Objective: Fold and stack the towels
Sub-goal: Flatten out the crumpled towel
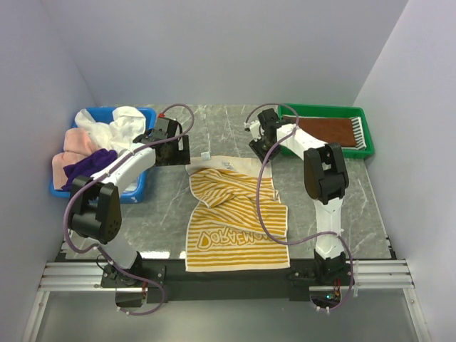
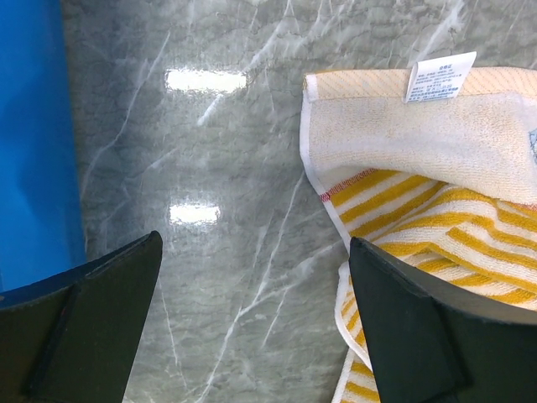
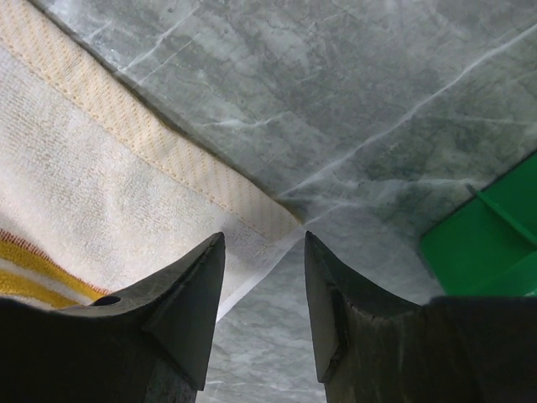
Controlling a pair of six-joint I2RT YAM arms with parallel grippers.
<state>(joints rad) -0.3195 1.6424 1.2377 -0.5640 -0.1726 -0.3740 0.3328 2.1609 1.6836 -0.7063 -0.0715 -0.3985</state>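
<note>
Marble table (image 3: 377, 101); towel (image 3: 101, 193) corner beneath right gripper (image 3: 264, 237).

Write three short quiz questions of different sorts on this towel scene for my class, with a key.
1. True or false: the left gripper is shut on the striped towel.
2. Which holds the brown towel? A blue bin; B green tray.
3. Which part of the striped towel lies by the tips of the right gripper?
Key: 1 false, its jaws stand open; 2 B; 3 a corner.
</note>
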